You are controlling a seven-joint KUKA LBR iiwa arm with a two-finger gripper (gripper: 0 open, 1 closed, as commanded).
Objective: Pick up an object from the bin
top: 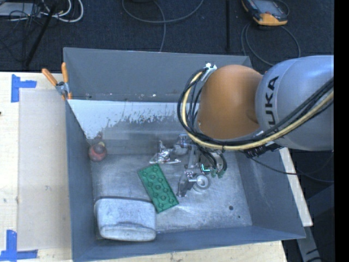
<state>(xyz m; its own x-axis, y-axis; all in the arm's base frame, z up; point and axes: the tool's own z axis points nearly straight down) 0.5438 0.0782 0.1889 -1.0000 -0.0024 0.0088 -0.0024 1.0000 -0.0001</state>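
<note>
My gripper (175, 171) hangs low over the middle of the bin, under the arm's orange cover. Its two metal fingers stand apart, one toward the back (163, 156) and one toward the front (186, 183), so it is open. Nothing shows between them. A green studded building plate (157, 188) lies flat just left of and in front of the gripper, its right edge close to the front finger. I cannot tell whether they touch.
A pale grey rolled cloth or pad (125, 218) lies in the front left corner, close to the green plate's lower end. A small reddish ball (97, 152) rests against the left wall. The arm covers the bin's right back part.
</note>
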